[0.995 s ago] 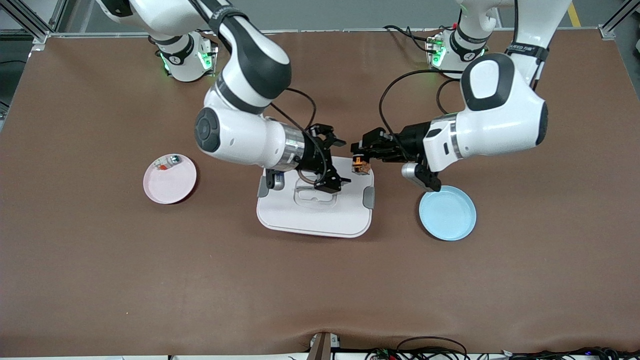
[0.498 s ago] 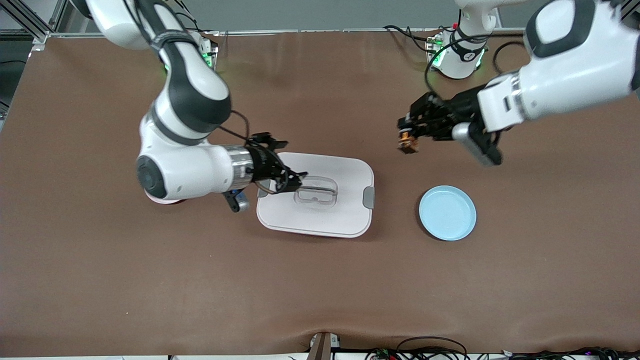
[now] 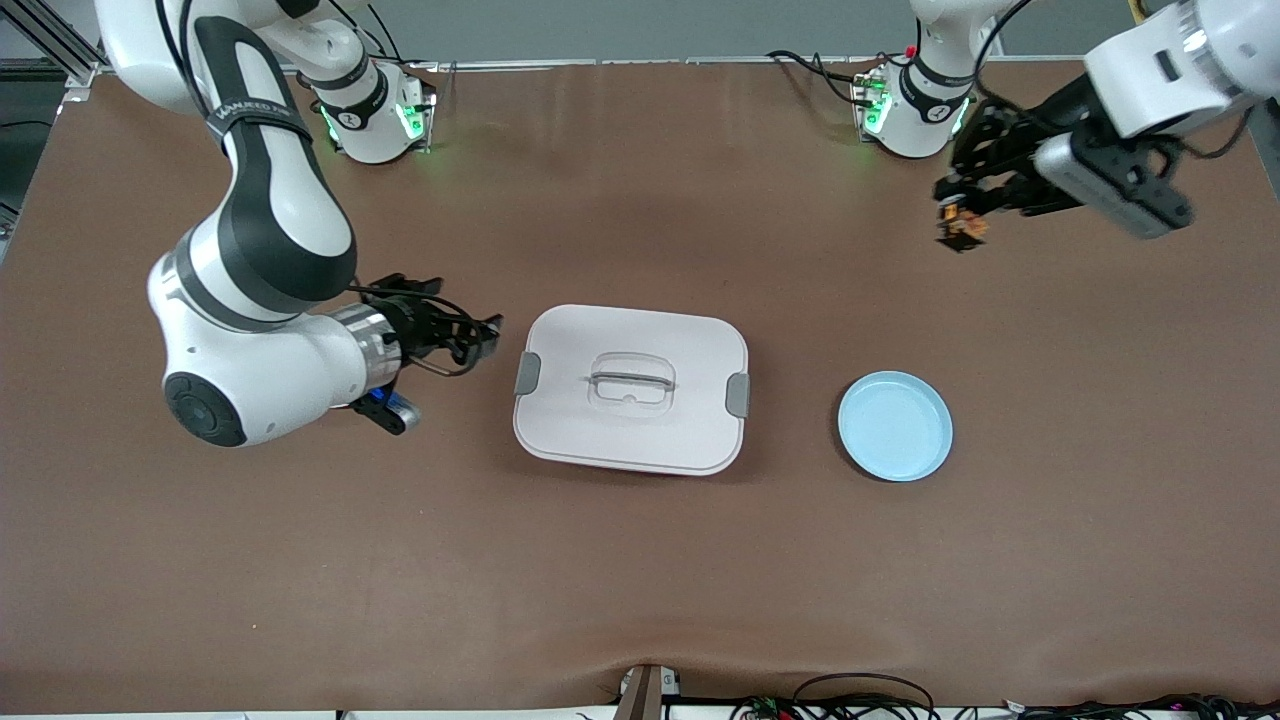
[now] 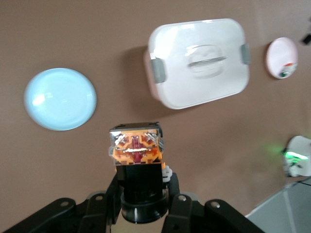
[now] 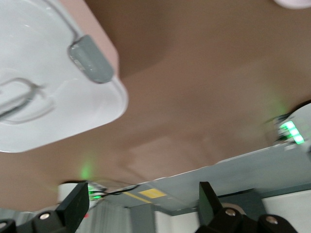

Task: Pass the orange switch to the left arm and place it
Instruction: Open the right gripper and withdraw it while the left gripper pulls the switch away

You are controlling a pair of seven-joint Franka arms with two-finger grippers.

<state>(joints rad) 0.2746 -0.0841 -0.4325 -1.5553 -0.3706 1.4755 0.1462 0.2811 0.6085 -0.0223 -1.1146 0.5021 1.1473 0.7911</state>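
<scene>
Brown matting is lying under everything, and above it, toward its own base, the left gripper point(image 3: 962, 222) is clamping the orange switch point(image 3: 960, 229), well clear of the box point(image 3: 631, 389). Beside the box, the right gripper point(image 3: 478, 338) is hanging with jaws spread and empty, so the handover looks done and the setting-down, probably on the blue plate point(image 3: 895, 426), is remaining

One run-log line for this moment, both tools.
left tool: shut on orange switch, over bare table | right tool: open, empty, beside box | blue plate: empty
</scene>
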